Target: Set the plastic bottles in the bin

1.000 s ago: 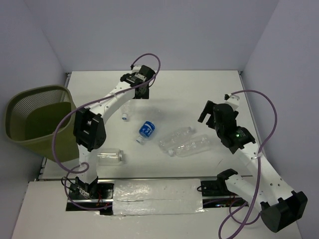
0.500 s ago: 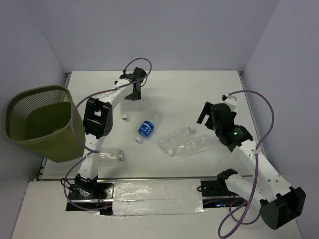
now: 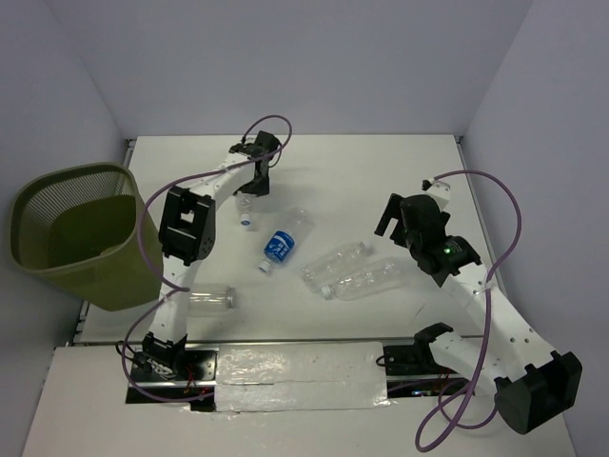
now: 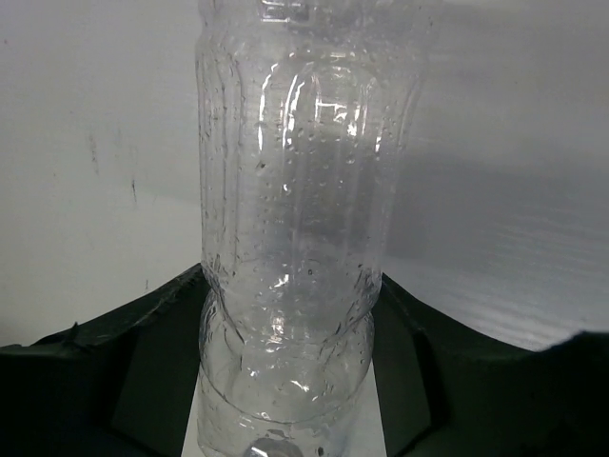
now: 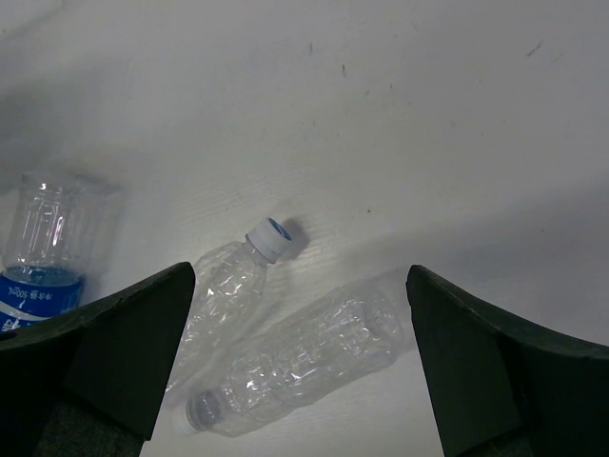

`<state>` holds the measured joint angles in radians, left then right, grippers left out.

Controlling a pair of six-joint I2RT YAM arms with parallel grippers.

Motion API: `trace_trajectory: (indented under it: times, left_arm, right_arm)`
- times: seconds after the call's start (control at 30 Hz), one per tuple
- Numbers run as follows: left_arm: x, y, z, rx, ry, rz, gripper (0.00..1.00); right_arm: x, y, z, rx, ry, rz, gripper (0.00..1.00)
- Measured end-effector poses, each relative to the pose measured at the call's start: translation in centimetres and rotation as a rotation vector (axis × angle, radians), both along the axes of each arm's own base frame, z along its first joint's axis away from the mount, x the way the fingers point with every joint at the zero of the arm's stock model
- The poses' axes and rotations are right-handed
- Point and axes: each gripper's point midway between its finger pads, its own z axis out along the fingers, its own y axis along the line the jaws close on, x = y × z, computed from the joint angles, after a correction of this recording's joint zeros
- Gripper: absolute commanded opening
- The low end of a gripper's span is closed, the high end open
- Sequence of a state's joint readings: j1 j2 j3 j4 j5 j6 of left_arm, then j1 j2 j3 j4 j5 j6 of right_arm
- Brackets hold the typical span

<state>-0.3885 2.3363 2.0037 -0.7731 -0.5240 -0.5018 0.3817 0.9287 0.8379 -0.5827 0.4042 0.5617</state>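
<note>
Up near the top centre of the overhead view, the left hand (image 3: pixel 251 187) straddles a clear ribbed bottle (image 4: pixel 295 162) on the worktop (image 3: pixel 381 171), fingers (image 4: pixel 152 371) apparently pinching its sides. The olive bin (image 3: pixel 67 172) stands well apart, far left.

bin (image 3: pixel 105 271) left of table (image 3: pixel 381 171) | jar (image 3: pixel 209 300) near-left | labelled bottle (image 3: pixel 282 243) centre | bottle pair (image 3: pixel 352 271) to its right | far bottle (image 3: pixel 245 211) behind it

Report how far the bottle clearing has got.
Done: nothing; no bottle shows in the bin. In hand: the left gripper pinches one clear bottle, not yet carried over. Left: the blue-label bottle, two ribbed bottles near the open right gripper, and the short jar.
</note>
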Motion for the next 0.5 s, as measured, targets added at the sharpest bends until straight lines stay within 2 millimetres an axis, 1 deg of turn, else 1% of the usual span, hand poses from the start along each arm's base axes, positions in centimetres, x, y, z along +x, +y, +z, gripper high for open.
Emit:
trace_trajectory:
  times: [0.03, 0.07, 0.1, 0.13, 0.17, 0.23, 0.27, 0.3, 0.33, 0.37, 0.4, 0.43, 0.47, 0.5]
  left_arm:
    - [-0.1, -0.2, 0.6, -0.012, 0.002, -0.011, 0.65]
    - [-0.2, -0.5, 1.8, -0.031, -0.007, -0.024, 0.64]
    - [-0.2, -0.8, 3.4, -0.048, -0.024, -0.043, 0.63]
    - [-0.2, -1.0, 5.6, -0.073, -0.056, -0.059, 0.61]
    - [-0.2, -1.2, 8.3, -0.096, -0.1, -0.081, 0.59]
    - [-0.7, -1.3, 15.6, -0.149, -0.233, -0.121, 0.57]
    - [-1.5, -1.1, 19.8, -0.172, -0.314, -0.138, 0.58]
    - [-2.5, -0.6, 24.3, -0.192, -0.405, -0.152, 0.58]
    - [-4.1, 0.2, 29.5, -0.209, -0.515, -0.167, 0.6]
    - [-5.8, 1.2, 34.0, -0.218, -0.619, -0.167, 0.61]
    - [-7.5, 2.3, 37.4, -0.22, -0.703, -0.154, 0.61]
    - [-10.0, 4.1, 41.3, -0.212, -0.799, -0.135, 0.62]
    - [-11.7, 5.6, 43.3, -0.202, -0.855, -0.103, 0.63]
    - [-13.8, 7.5, 45.1, -0.181, -0.904, -0.058, 0.63]
  right_arm:
    - [0.0, 0.0, 0.0, 0.0, 0.0, 0.0, 1.0]
    - [0.0, 0.0, 0.0, 0.0, 0.001, 0.0, 1.0]
    - [-0.1, 0.0, 0.0, 0.001, 0.002, -0.002, 1.0]
    - [-0.1, 0.0, 0.0, 0.002, 0.003, -0.002, 1.0]
    - [-0.1, 0.0, 0.0, 0.004, 0.003, -0.003, 1.0]
    - [-0.1, 0.0, 0.0, 0.009, 0.001, -0.005, 1.0]
    - [-0.1, 0.1, 0.0, 0.013, 0.0, -0.007, 1.0]
    - [-0.1, 0.1, 0.1, 0.016, -0.001, -0.008, 1.0]
    - [-0.1, 0.1, 0.1, 0.019, -0.002, -0.008, 1.0]
    - [-0.1, 0.2, 0.1, 0.024, -0.003, -0.006, 1.0]
    - [-0.1, 0.3, 0.1, 0.027, -0.002, -0.003, 1.0]
    - [-0.1, 0.4, 0.1, 0.032, -0.002, 0.0, 1.0]
    - [-0.1, 0.5, 0.1, 0.036, -0.002, 0.004, 1.0]
    - [-0.1, 0.6, 0.1, 0.04, -0.001, 0.007, 1.0]
